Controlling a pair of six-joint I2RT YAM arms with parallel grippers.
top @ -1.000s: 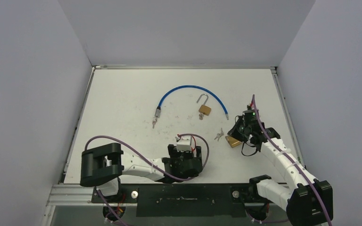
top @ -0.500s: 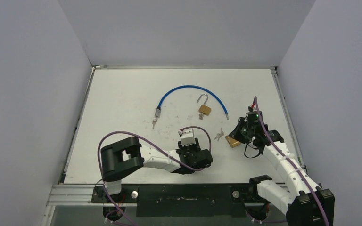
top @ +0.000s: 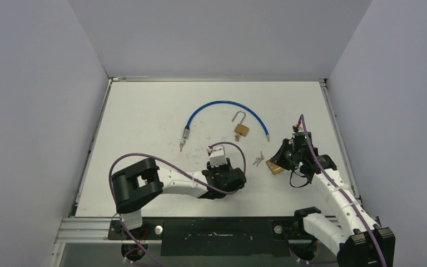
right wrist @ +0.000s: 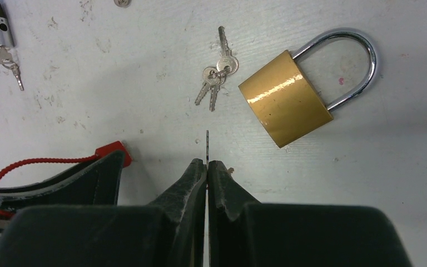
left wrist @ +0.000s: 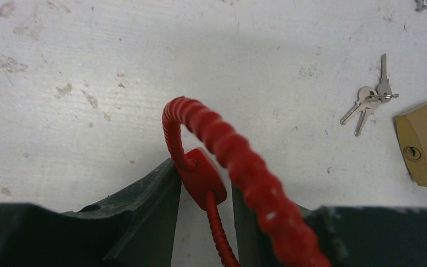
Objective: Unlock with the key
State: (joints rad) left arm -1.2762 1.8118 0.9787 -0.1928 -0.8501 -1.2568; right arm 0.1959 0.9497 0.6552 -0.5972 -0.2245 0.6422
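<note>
My left gripper (left wrist: 203, 177) is shut on a red cable lock (left wrist: 199, 173). Its small red body sits between the fingers and its ribbed red loop (left wrist: 222, 133) arches up in front. My right gripper (right wrist: 207, 162) is shut on a thin key (right wrist: 207, 143), whose blade pokes out past the fingertips. Ahead of it a brass padlock (right wrist: 285, 98) lies flat with its shackle closed, and a bunch of keys (right wrist: 217, 75) lies just left of it. In the top view the left gripper (top: 228, 177) and right gripper (top: 287, 158) flank the keys (top: 258, 161) and the padlock (top: 275, 167).
A second brass padlock (top: 241, 129) with its shackle open lies mid-table. A blue cable (top: 222, 104) curves behind it, ending in a metal lock head (top: 185, 133) with a small key. Walls enclose the table on three sides.
My left arm moved slightly forward, and its jaws closed from wide open onto the red lock. The right gripper shifted slightly, still shut on the key.
</note>
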